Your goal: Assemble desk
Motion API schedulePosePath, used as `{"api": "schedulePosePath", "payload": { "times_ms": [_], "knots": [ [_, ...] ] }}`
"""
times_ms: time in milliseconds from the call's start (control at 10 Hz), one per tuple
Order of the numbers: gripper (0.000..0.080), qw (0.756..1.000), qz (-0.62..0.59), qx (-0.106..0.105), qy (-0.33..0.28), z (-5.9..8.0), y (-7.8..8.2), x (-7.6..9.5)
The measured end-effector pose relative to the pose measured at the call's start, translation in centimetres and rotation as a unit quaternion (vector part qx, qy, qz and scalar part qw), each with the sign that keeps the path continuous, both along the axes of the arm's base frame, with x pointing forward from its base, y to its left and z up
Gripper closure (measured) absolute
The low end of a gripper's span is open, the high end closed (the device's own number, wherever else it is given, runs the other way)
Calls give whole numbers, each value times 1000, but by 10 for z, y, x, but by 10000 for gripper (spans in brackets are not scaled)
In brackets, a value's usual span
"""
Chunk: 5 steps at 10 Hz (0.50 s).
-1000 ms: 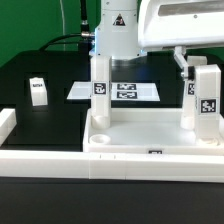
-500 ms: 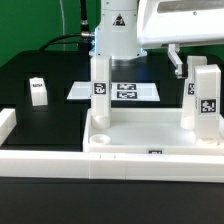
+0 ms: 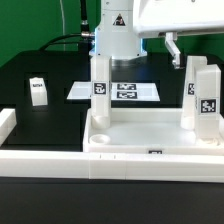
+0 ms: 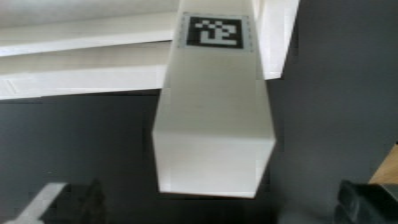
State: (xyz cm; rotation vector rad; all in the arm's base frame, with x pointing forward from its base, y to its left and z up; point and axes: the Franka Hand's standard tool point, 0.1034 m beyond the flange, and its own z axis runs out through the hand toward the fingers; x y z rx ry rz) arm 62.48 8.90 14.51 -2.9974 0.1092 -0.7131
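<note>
The white tabletop lies rim-up at the front of the black table. One tagged white leg stands upright in its left corner on the exterior view's left. Another leg stands upright at the right. My gripper hangs open just above that right leg, touching nothing. In the wrist view I look down the length of this leg, and its free end lies ahead of my open gripper. The dark fingers stand well apart on either side of it. Part of the tabletop shows beyond.
A loose tagged leg rests on the table at the exterior view's left. The marker board lies behind the tabletop. A white border wall runs along the front and left edge. The robot's base stands at the back.
My gripper has opened a little wider and risen straight up, away from the right leg. The leg stays standing in the tabletop.
</note>
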Motion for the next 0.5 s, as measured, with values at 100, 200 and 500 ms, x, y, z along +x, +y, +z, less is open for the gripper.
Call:
{"api": "schedulePosePath", "payload": {
  "times_ms": [100,200,500],
  "knots": [
    [151,1000,0,0,7,-1,0,-1],
    [151,1000,1,1,13,-2,1,-2],
    [151,993,7,8,118,-5,-1,-4]
  ]
}}
